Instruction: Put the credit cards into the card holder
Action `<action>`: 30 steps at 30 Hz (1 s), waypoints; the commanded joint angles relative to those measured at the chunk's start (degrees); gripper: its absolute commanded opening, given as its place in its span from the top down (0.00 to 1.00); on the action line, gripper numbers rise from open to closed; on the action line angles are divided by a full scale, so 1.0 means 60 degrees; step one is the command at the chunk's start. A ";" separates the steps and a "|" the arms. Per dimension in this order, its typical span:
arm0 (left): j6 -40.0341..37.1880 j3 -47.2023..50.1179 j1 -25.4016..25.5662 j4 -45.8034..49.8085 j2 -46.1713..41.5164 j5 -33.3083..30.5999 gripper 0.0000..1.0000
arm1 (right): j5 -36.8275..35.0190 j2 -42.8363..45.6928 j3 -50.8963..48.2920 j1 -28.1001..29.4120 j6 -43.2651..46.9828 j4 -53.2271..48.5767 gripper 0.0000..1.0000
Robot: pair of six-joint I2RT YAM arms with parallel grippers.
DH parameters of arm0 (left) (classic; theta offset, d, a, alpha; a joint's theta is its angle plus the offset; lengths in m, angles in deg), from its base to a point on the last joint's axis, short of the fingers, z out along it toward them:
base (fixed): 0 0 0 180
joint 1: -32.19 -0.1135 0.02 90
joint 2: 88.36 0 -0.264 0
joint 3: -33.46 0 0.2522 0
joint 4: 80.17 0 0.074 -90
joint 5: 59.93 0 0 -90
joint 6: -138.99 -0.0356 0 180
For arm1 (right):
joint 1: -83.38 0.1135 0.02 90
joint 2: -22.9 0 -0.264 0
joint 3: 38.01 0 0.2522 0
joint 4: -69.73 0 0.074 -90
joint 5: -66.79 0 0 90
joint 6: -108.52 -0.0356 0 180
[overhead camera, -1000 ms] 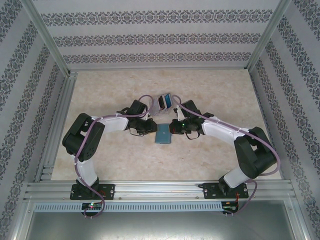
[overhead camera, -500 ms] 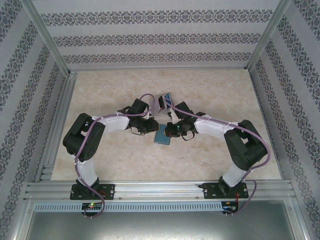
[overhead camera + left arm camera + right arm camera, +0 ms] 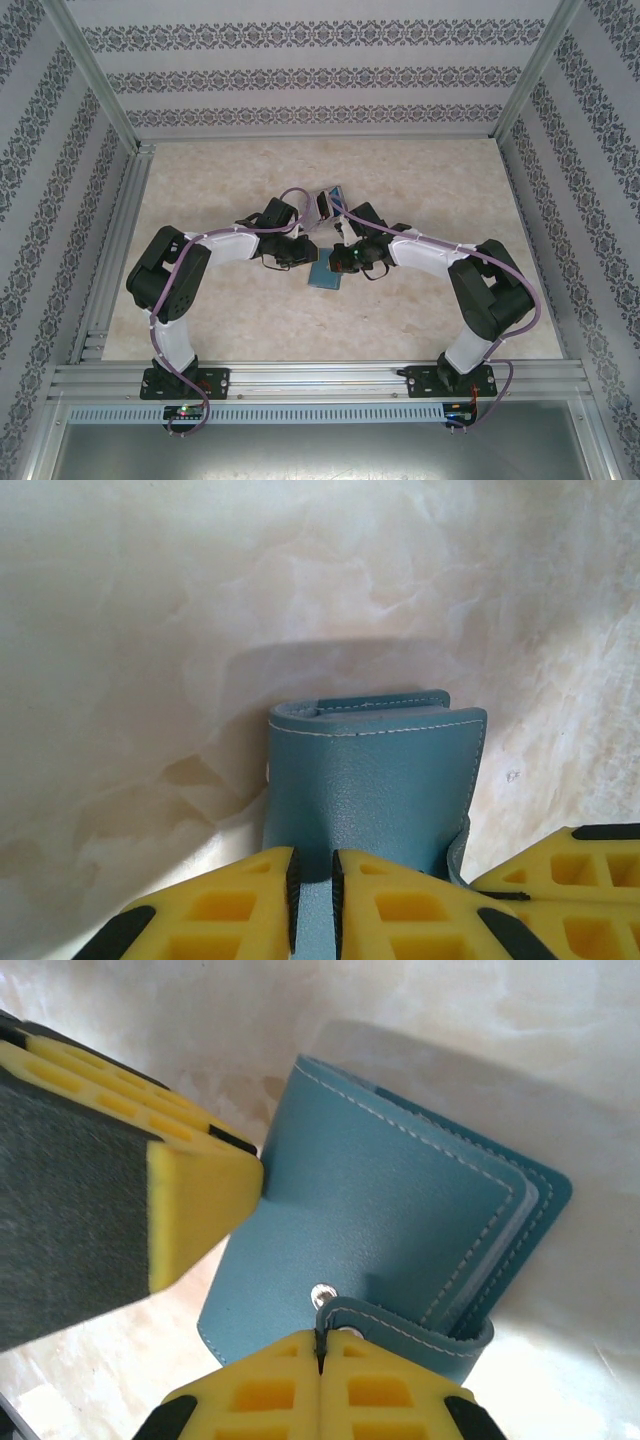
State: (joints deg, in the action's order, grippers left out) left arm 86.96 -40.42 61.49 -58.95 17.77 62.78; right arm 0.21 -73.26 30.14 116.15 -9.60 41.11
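The teal wallet [image 3: 380,1210] is found folded on the marbled worktop [image 3: 150,630], between the two arms. One edge of it is gripped by the left claw [image 3: 312,865], whose jaws are narrowed onto the leather. The right claw [image 3: 320,1355] is closed tight, its tips set against the end of the wallet's snap strap [image 3: 410,1345]; whether the strap is pinched cannot be told. The cards [image 3: 326,205] are seen upright farther back, just beyond both claws.
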 commanded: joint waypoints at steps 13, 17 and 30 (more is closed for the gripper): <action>0.0123 0.0100 0.0262 -0.0090 0.0176 -0.0046 0.81 | 0.0131 -0.0472 0.0576 0.0222 0.0059 0.0049 1.00; 0.0130 0.0071 0.0258 -0.0089 0.0184 -0.0045 0.81 | 0.0145 -0.0643 0.0643 0.0276 0.0074 0.0016 1.00; 0.0106 0.0059 0.0259 -0.0094 0.0194 -0.0053 0.81 | -0.0061 -0.1077 0.0952 0.0360 0.0197 -0.0392 1.00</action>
State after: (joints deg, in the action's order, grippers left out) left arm 86.98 -40.27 61.77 -59.32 17.79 62.08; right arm 0.25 -77.59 34.34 117.03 -9.53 38.71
